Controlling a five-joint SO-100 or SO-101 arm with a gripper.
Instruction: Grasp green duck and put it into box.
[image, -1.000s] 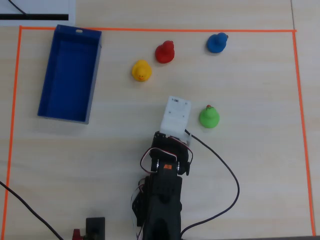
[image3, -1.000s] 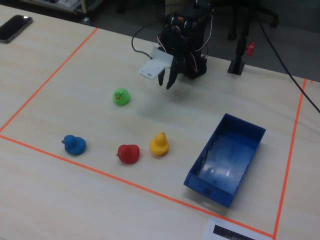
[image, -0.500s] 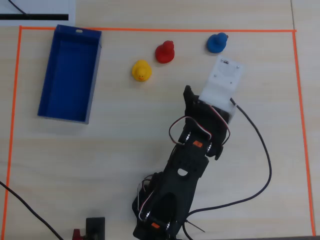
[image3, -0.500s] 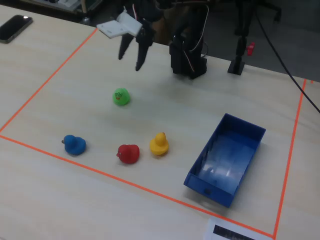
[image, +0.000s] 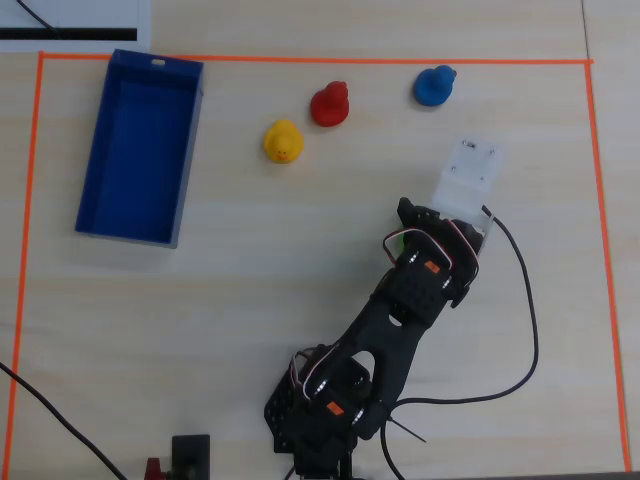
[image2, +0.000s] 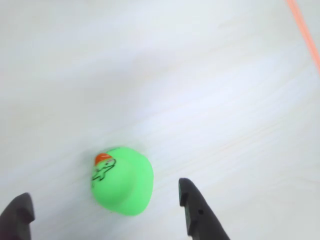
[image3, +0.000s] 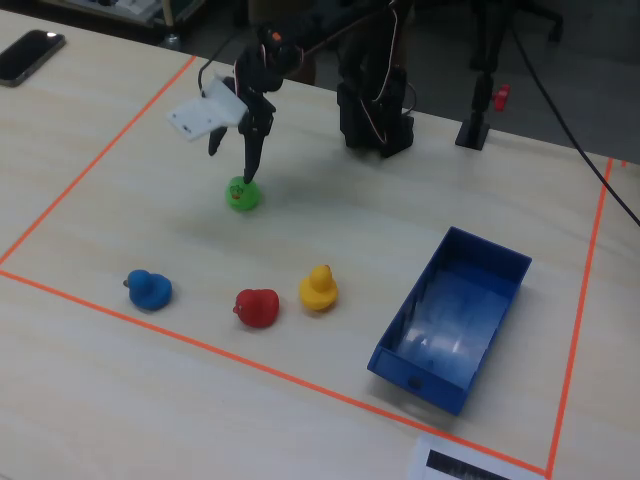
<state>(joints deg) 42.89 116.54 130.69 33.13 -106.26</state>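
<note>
The green duck (image2: 122, 180) sits on the pale wooden table, its orange beak pointing up-left in the wrist view. My gripper (image2: 103, 192) is open, with one dark finger (image2: 197, 210) right of the duck and the other at the lower left corner, both clear of it. In the fixed view the gripper (image3: 230, 163) hangs just above the duck (image3: 241, 193). From overhead the arm (image: 430, 270) hides the duck except for a green sliver (image: 397, 238). The empty dark blue box (image: 190, 160) lies at the far left, well away; it shows in the fixed view (image3: 415, 378) too.
A yellow duck (image: 283, 142), a red duck (image: 330, 103) and a blue duck (image: 435, 85) stand in a row between the gripper and the far tape line. Orange tape (image: 300, 60) frames the work area. A phone (image3: 30, 55) lies outside it.
</note>
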